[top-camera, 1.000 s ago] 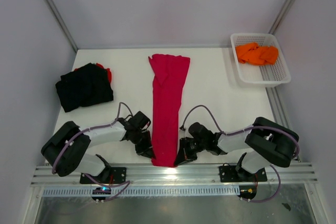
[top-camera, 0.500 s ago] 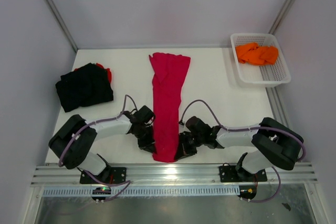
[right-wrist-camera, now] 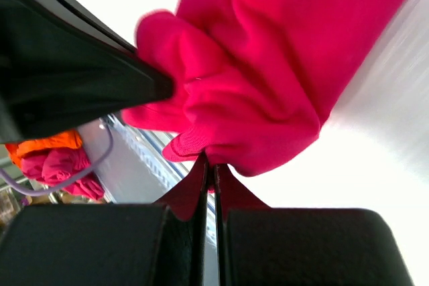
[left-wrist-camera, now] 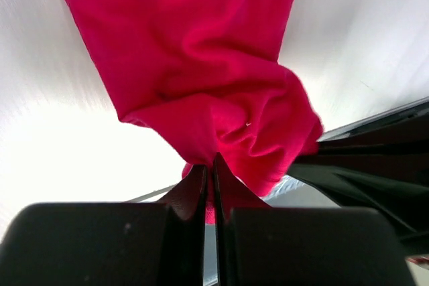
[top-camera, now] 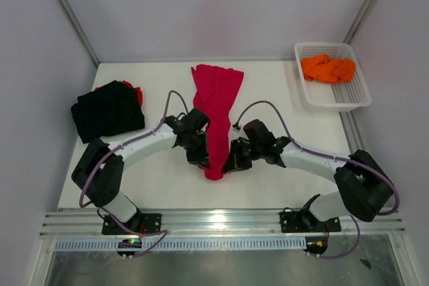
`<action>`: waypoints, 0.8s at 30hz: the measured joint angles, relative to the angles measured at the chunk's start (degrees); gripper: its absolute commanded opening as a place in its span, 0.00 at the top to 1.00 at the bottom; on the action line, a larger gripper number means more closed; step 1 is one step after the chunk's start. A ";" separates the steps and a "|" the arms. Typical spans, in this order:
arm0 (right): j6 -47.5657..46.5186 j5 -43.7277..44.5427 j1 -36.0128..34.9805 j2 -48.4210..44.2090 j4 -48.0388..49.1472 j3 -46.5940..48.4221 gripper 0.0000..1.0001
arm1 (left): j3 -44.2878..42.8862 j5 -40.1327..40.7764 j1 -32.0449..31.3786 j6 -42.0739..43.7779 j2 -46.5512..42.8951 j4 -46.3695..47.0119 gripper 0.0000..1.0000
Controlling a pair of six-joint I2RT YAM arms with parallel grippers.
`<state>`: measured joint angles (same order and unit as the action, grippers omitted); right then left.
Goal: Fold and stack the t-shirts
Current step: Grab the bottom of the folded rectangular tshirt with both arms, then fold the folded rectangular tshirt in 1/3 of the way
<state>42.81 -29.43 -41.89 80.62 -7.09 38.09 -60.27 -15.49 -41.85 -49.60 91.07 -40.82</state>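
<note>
1. Two arms reach forward from their bases and bend inward. The elbows are out and the forearms converge at mid-table [top-camera: 281,182], so the wrists nearly face each other.
2. The left gripper [top-camera: 200,157] sits at the left edge of the crimson t-shirt [top-camera: 216,105], at the shirt's near end. In the left wrist view its fingers are pressed together, with a pinch of crimson cloth caught between the tips.
3. The right gripper [top-camera: 231,163] mirrors it on the shirt's right edge. Its jaws are likewise closed tight on a fold of the same cloth.
4. The crimson t-shirt runs as a narrow strip along the table's centre line.
   - The far end lies flat and flared near the back edge.
   - The near end is bunched to a point between the two grippers – loose folds bulge beyond the fingertips.
   - I cannot tell whether that end clears the table.
5. The black t-shirt [top-camera: 107,112] is a folded heap at the table's left, close to the left arm's elbow. A red t-shirt [top-camera: 135,90] peeks out at its far edge.
6. The orange t-shirt [top-camera: 327,68] lies crumpled in the white mesh basket [top-camera: 355,100] at the far right corner.
</note>
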 measured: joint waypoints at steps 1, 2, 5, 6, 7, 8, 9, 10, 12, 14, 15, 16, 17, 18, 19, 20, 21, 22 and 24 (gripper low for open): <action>-0.74 -0.02 0.85 -0.24 -0.94 1.14 0.97 | -0.87 0.13 0.13 0.44 0.31 -0.42 1.00; -1.51 -0.02 1.77 -0.46 -1.88 2.29 0.97 | -1.49 0.33 0.31 0.70 0.59 -0.85 1.00; -3.78 -0.04 4.24 -0.61 -4.31 5.33 0.97 | -2.32 0.55 0.85 1.18 1.36 -1.97 1.00; -4.39 -0.04 4.83 -0.61 -5.14 6.14 0.97 | -2.54 0.57 1.07 1.46 1.64 -2.47 1.00; -5.20 -0.02 5.53 -0.57 -6.03 7.02 0.97 | -2.75 0.59 1.25 1.75 1.90 -2.84 1.00; -6.08 -0.04 6.27 -0.42 -7.17 8.07 0.97 | -3.13 0.63 1.53 2.01 2.16 -3.26 1.00; -6.88 -0.02 6.93 -0.17 -8.17 9.25 0.97 | -3.80 0.66 1.84 2.25 2.58 -3.89 1.00; -7.48 0.00 7.50 0.20 -9.11 10.38 0.97 | -4.74 0.76 2.23 2.49 3.02 -4.31 1.00; -9.35 -0.09 9.22 1.73 -11.04 13.64 0.97 | -7.48 0.81 3.48 3.34 4.24 -5.38 1.00; -10.99 -0.09 10.99 3.78 -12.81 17.44 0.97 | -10.67 0.85 5.09 4.04 5.44 -6.16 1.00; -11.78 -0.09 11.82 4.83 -13.62 19.34 0.97 | -12.66 1.07 6.05 4.57 6.16 -6.78 1.00; -12.55 -0.11 12.59 5.86 -14.56 21.35 0.97 | -14.67 1.22 7.04 5.14 6.82 -7.26 1.00; -13.14 -0.11 13.29 6.86 -15.15 23.17 0.97 | -16.68 1.53 7.89 5.62 7.50 -7.85 1.00; -13.79 -0.13 13.90 7.78 -15.63 24.83 0.97 | -18.80 1.73 8.63 6.32 8.24 -8.74 1.00; -14.38 -0.15 14.43 8.70 -16.22 26.51 0.97 | -20.87 2.08 9.29 6.86 8.94 -9.40 1.00; -14.93 -0.15 14.88 9.62 -16.70 28.13 0.97 | -22.95 2.21 9.84 7.37 9.64 -10.29 1.00; -15.54 -0.15 15.28 10.49 -17.22 29.59 0.97 | -24.59 2.36 10.25 7.98 10.25 -10.84 1.00; -16.00 -0.17 15.65 11.19 -17.73 30.84 0.97 | -26.10 2.49 10.64 8.41 10.78 -11.45 1.00; -16.81 -0.33 16.28 12.33 -18.40 32.65 0.97 | -28.63 2.49 11.43 9.25 11.80 -12.68 1.00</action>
<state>26.00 -29.76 -25.61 92.95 -25.50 70.74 -88.90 -12.99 -30.41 -40.36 102.87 -53.49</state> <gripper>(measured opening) 0.048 0.014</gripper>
